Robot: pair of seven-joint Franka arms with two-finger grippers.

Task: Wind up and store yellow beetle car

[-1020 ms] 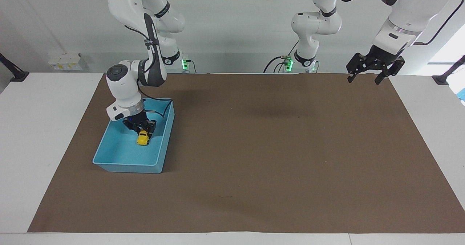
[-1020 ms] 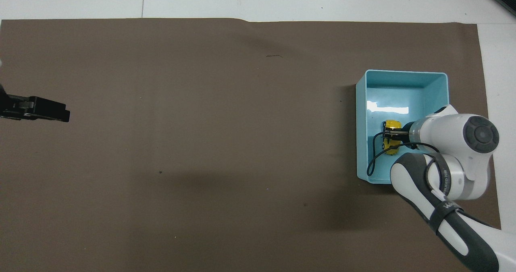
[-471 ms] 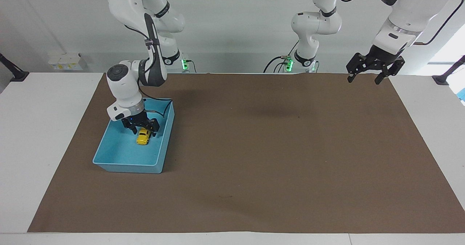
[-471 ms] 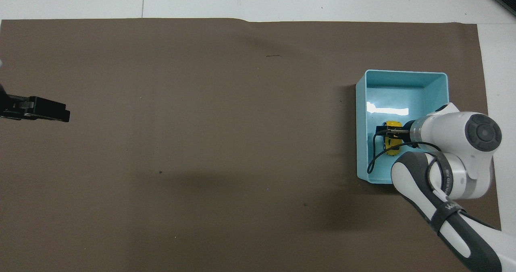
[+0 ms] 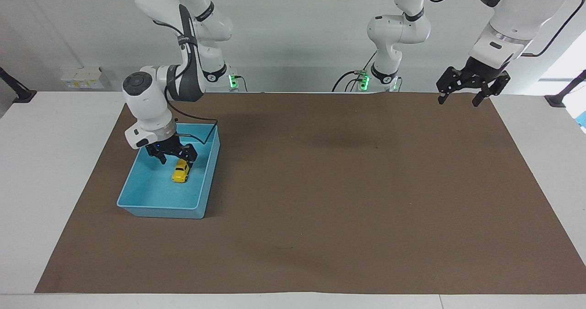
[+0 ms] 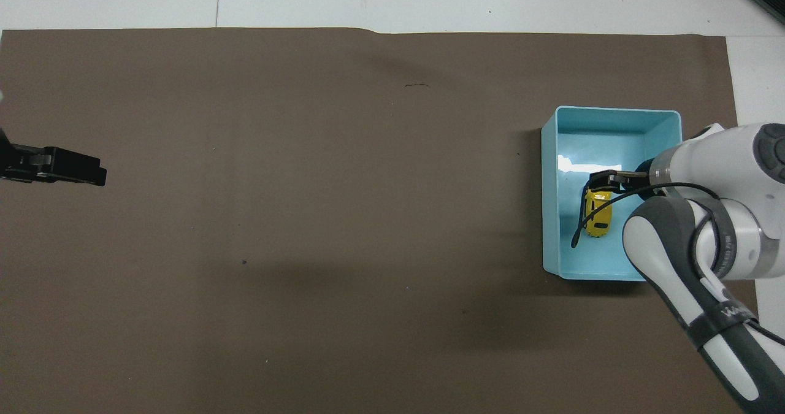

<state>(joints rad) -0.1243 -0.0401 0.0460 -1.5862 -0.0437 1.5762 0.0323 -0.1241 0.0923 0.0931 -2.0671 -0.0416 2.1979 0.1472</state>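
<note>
Brown desk mat (image 5: 320,185): my right pincer (image 5: 170,155) has just let go and lifted, spread empty, leaving the yellow beetle car (image 5: 181,170) in the blue bin (image 5: 158,206), stored; left pincer (image 5: 462,94) waits open.

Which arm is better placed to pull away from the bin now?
The right. The right gripper hangs open just above the yellow beetle car lying in the blue bin; the left gripper waits, open, toward the left arm's end.
</note>
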